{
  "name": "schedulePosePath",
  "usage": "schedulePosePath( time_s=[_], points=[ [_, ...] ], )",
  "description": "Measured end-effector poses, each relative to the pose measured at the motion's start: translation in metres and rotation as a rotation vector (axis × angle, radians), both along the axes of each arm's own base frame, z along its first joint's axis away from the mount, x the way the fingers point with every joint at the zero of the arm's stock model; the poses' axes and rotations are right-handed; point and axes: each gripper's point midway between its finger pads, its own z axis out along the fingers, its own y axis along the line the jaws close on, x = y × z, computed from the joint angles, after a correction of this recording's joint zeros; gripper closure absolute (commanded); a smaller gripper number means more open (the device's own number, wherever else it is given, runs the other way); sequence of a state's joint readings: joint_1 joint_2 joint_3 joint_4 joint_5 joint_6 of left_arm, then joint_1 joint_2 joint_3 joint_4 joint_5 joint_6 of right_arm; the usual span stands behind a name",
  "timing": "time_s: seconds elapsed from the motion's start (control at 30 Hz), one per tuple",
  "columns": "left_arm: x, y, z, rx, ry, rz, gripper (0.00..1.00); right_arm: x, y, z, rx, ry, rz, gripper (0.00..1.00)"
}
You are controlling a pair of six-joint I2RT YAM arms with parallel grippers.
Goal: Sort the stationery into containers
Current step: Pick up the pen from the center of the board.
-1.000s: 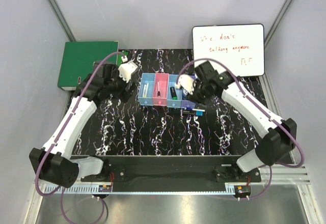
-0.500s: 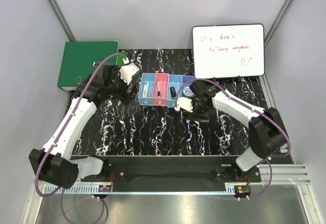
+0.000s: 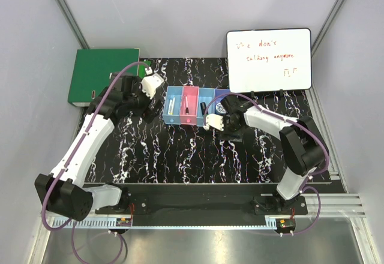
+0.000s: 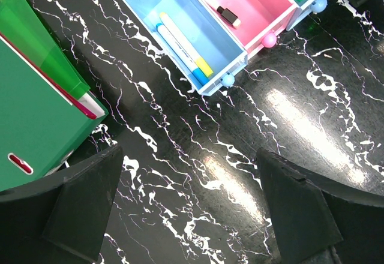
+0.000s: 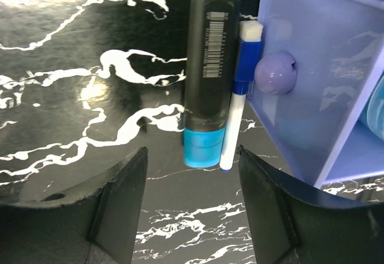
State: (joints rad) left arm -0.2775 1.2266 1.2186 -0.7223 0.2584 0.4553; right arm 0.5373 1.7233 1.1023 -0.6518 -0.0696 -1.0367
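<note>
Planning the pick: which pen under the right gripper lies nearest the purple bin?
The thin blue pen, beside the purple bin; the thick black marker lies beyond it.

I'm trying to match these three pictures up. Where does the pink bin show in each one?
Top external: the pink bin is second from the left in the joined row, mid-table.
Left wrist: along the top edge, right of centre.
Right wrist: not in it.
Shared landmark: the light blue bin joined to its left, holding a yellow-tipped marker, shows in both of those views.

Marker point(image 5: 208, 66) and pen point(image 5: 239, 105) lie together before the end bin point(image 5: 324, 96).
</note>
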Motion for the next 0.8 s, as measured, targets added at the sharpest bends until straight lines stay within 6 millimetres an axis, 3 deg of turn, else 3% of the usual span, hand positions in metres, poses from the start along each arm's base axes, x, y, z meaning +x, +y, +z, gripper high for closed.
schedulePosePath(
  time_s=[0.3,0.4,0.5,0.77,0.8],
  points=[
    [0.006,-0.002,0.003,0.001,0.003,0.000,0.02,0.004,-0.003,-0.015,-0.009,0.020,-0.006,0.32],
    [0.008,-0.002,0.004,0.001,0.004,0.000,0.02,0.004,-0.002,-0.016,-0.006,0.021,-0.003,0.38],
    [0.008,-0.002,0.004,0.001,0.004,0.000,0.02,0.005,0.000,-0.016,0.007,0.023,0.001,0.55],
    [0.010,-0.003,0.009,-0.001,-0.006,0.001,0.02,0.000,0.003,-0.019,0.023,0.032,0.005,0.59],
    [0.010,-0.003,0.010,-0.001,-0.007,0.001,0.02,0.000,0.003,-0.019,0.024,0.032,0.004,0.65]
  ],
)
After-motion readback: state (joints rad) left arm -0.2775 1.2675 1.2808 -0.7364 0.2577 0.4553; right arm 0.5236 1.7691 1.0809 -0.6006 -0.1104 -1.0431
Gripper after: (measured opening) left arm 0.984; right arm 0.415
